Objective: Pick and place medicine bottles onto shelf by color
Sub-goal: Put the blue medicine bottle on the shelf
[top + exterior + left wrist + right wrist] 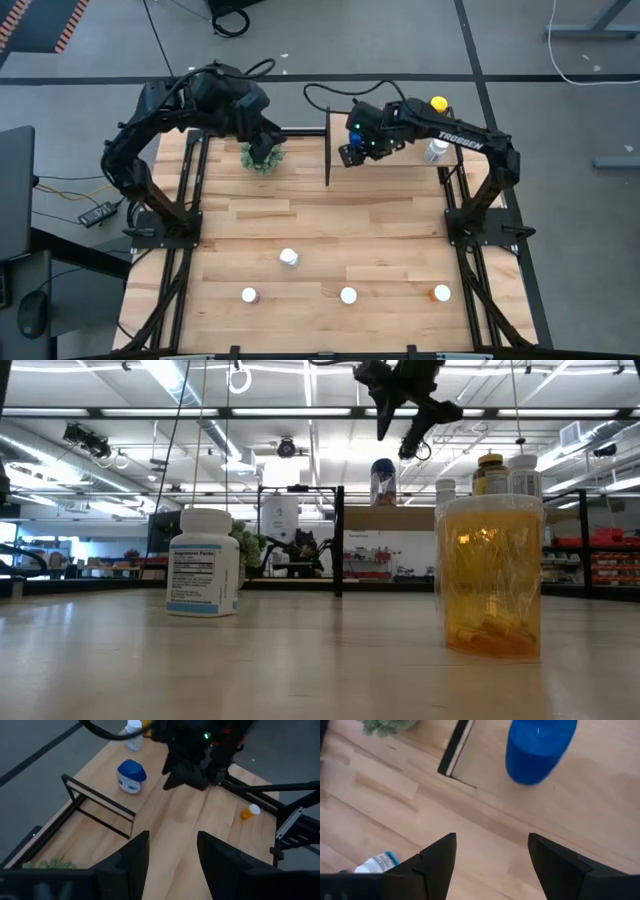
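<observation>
Blue-capped plastic medicine bottle (540,747), upper right of frame: we judge it light, rigid, slick; grip mid-body. Right gripper (492,851) open, empty.

A robotics lab or industrial workshop is indicated. A slatted wooden tabletop (320,250) is mounted on a black metal frame (180,250), and two dark robot arms are bolted at its sides, one marked with a maker's name (465,143). A grey concrete floor (90,60) is seen around the rig, crossed by loose cables (160,40) and edged with orange-and-black hazard striping (70,22). In the low view a large open hall is shown behind the table, with strip lights (170,375) and exposed ceiling beams overhead, and storage racks (600,555) stocked with goods along the far wall.
</observation>
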You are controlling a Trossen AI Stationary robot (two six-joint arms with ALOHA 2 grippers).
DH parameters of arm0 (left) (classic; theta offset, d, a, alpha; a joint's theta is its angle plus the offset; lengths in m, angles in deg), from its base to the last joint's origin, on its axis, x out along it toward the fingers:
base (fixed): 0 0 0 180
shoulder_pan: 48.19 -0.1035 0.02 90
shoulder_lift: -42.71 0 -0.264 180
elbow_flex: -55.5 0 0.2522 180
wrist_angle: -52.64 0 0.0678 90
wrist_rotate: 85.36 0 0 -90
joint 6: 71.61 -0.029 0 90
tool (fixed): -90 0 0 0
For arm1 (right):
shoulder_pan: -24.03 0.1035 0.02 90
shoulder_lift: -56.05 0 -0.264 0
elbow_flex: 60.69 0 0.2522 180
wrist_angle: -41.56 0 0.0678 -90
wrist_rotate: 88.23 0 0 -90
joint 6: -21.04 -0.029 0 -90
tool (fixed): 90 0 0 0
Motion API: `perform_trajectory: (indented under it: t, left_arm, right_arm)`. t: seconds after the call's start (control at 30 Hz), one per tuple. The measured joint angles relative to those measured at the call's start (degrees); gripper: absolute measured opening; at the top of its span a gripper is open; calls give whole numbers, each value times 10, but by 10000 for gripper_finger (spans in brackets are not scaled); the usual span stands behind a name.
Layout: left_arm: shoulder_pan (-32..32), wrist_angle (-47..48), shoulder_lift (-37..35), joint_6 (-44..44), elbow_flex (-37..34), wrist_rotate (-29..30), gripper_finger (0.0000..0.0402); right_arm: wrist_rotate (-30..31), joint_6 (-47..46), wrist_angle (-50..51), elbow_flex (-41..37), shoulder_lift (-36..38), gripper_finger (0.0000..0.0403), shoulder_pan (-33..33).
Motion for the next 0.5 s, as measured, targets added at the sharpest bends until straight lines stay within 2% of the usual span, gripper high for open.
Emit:
perform_trajectory:
  t: [0.23, 0.5]
  left_arm:
    - [13, 9, 2, 8, 0, 0, 172]
    - [11, 9, 2, 6, 0, 3, 172]
  right_arm:
    - [-9, 40, -4, 0, -7, 255, -45]
    - [-17, 70, -34, 0, -44, 256, -44]
